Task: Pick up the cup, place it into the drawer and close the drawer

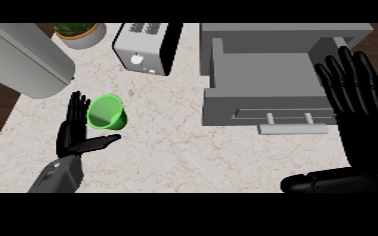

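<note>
Nearest us, our right hand [351, 115] rests open beside the open drawer [269, 77]. Farther left, our left hand [77, 130] has fingers apart around the green cup [107, 112] (upright on the surface), touching or nearly so.

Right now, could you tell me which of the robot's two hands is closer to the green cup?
The left hand, with open fingers right beside the green cup on the counter. The right hand is far off, open beside the open drawer.
</note>
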Controlling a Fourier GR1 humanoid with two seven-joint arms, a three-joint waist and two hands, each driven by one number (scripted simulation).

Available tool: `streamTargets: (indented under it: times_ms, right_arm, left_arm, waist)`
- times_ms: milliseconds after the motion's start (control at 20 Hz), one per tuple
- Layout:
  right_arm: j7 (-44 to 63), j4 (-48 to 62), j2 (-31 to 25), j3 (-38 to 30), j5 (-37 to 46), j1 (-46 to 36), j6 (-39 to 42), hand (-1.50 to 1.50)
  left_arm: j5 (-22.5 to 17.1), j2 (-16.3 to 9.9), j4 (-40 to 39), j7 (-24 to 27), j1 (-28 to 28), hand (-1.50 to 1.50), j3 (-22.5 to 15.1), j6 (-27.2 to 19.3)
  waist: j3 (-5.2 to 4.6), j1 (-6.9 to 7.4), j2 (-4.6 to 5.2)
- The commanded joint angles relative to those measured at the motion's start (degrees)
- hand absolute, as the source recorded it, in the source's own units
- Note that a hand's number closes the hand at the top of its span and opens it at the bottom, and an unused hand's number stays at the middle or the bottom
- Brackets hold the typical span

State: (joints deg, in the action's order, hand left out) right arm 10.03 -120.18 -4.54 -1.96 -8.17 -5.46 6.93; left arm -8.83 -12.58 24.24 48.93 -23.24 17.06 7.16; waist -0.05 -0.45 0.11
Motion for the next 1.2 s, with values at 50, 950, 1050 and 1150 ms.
streamTargets:
  times_ms: [50,950,1050,1150]
  right_arm:
    - [1.8,-1.3,1.4,1.6,0.9,0.2,-1.6,-1.50]
    - [-0.6,1.9,1.7,1.4,0.4,-1.4,-0.6,-1.50]
    - [-0.6,0.3,-0.6,-1.2,-1.8,0.7,1.4,-1.50]
    - [5.2,-1.5,-0.6,-0.3,-1.5,-3.4,-0.8,-1.50]
  left_arm:
    - [0.0,2.0,-4.2,2.8,-2.9,-1.50,-0.1,-1.1]
    - [-2.2,0.5,-12.9,8.4,-5.9,-1.50,1.6,14.5]
    - [-3.2,1.5,-12.2,5.9,-7.8,1.50,2.1,14.0]
    - [-2.7,-0.4,-11.5,5.0,-8.1,1.50,1.5,16.6]
  waist:
    - [0.00,-0.03,0.00]
    - [-0.13,-0.89,0.48]
    - [-0.08,-0.84,0.31]
    - [-0.10,-0.68,0.25]
